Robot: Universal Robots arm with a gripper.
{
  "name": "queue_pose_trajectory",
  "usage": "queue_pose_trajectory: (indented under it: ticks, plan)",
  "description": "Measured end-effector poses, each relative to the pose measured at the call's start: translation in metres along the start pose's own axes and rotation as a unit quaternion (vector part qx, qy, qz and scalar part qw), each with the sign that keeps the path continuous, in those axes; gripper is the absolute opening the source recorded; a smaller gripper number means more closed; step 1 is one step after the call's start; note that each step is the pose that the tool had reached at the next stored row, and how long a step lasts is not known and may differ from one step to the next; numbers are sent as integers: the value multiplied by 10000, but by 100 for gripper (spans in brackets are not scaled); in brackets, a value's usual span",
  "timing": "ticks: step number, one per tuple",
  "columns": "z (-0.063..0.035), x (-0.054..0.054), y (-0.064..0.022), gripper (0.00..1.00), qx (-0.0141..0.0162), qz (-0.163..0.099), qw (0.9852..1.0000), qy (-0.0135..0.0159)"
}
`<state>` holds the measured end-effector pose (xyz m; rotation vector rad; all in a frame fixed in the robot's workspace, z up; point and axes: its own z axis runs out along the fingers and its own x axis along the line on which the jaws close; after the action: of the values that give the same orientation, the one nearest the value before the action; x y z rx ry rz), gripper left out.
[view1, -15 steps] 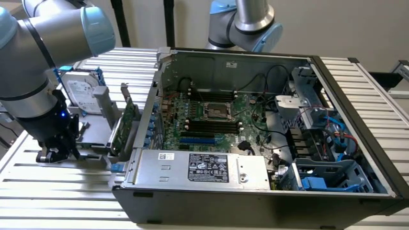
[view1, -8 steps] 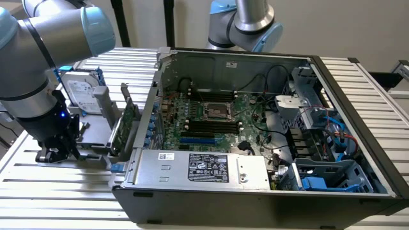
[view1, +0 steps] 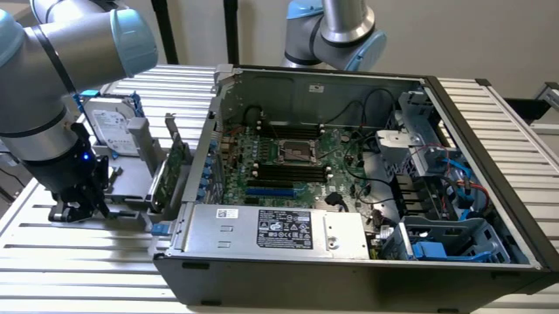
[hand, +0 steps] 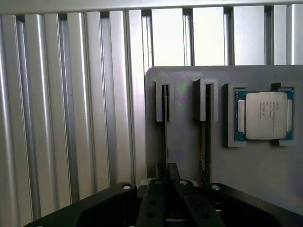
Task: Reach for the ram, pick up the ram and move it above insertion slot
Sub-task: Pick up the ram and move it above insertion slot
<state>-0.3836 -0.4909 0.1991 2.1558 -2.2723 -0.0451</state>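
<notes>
Ram (hand: 165,118) stands on edge in the grey holder (hand: 265,175), long axis running straight away from my pincer (hand: 167,174) at its near end; clamped or not, I cannot tell

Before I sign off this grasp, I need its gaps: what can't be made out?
- Wrist view: the ram stands edge-on in the holder; its chip faces are hidden.
- Wrist view: the pincer covers the ram's near end.
- Exterior view: the insertion slots are too small to judge latches.
- Wrist view: lettering on the processor is unreadably small.

ram (hand: 165,118) in holder (hand: 184,151) slot | processor (hand: 265,115) in holder recess, near ram
</notes>
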Motion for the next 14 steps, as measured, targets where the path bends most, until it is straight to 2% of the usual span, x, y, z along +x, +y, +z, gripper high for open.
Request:
queue_pose_trajectory:
  ticks: [3, 7, 10, 14]
  plan:
    - [-7, 0, 0, 13, 1, 0, 10000, -1]
    - [-76, -1, 2, 13, 0, 0, 10000, 0]
    - [-176, -2, 5, 13, 0, 0, 10000, 0]
    - [-357, -5, 7, 13, -3, 0, 10000, 0]
